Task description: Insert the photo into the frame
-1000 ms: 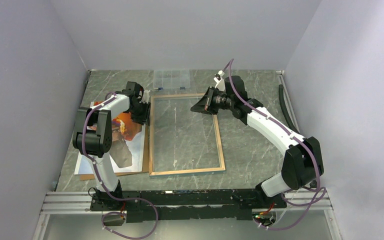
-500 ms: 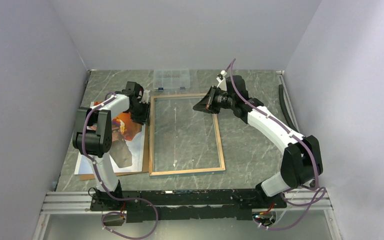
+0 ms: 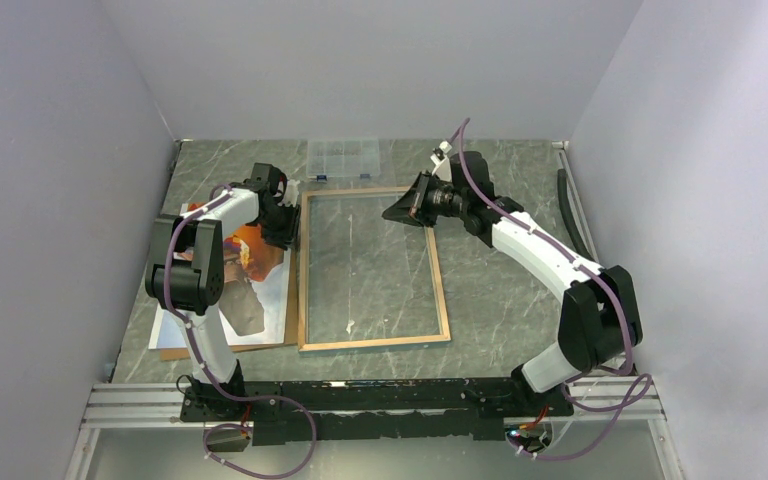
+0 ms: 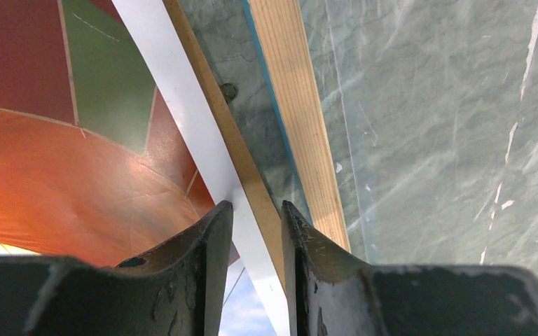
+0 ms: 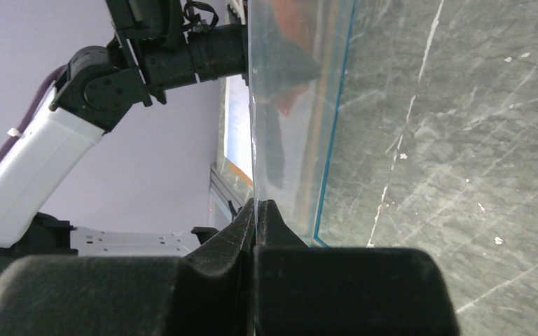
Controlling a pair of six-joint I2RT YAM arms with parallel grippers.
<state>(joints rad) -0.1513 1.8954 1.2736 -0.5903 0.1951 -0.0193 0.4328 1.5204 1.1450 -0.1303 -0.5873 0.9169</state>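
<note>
The frame point(image 3: 441, 290) lies flat mid-table, wood-coloured back up, its rim point(image 4: 301, 105) blue at the edge. The photo point(image 3: 250, 252), an orange-red balloon with a white border point(image 4: 77, 175), lies to its left on a thin brown backing board point(image 3: 291, 300). My left gripper point(image 3: 288, 228) points down at the photo's right edge. Its jaws point(image 4: 257, 210) stand a narrow gap apart over the white border and the board edge point(image 4: 238, 154). My right gripper point(image 3: 397, 213) is over the frame's upper right. It point(image 5: 258, 203) is shut on the edge of the thin clear pane point(image 5: 287, 119).
A small clear plastic compartment box point(image 3: 342, 158) stands just behind the frame's far edge. A black hose point(image 3: 565, 200) runs along the table's right edge. The metal rail point(image 3: 360, 395) carrying the arm bases lines the near edge. Grey walls close in on three sides.
The right arm has shifted very slightly, its gripper staying shut at the frame's upper right. The left arm, photo and frame have not moved.
</note>
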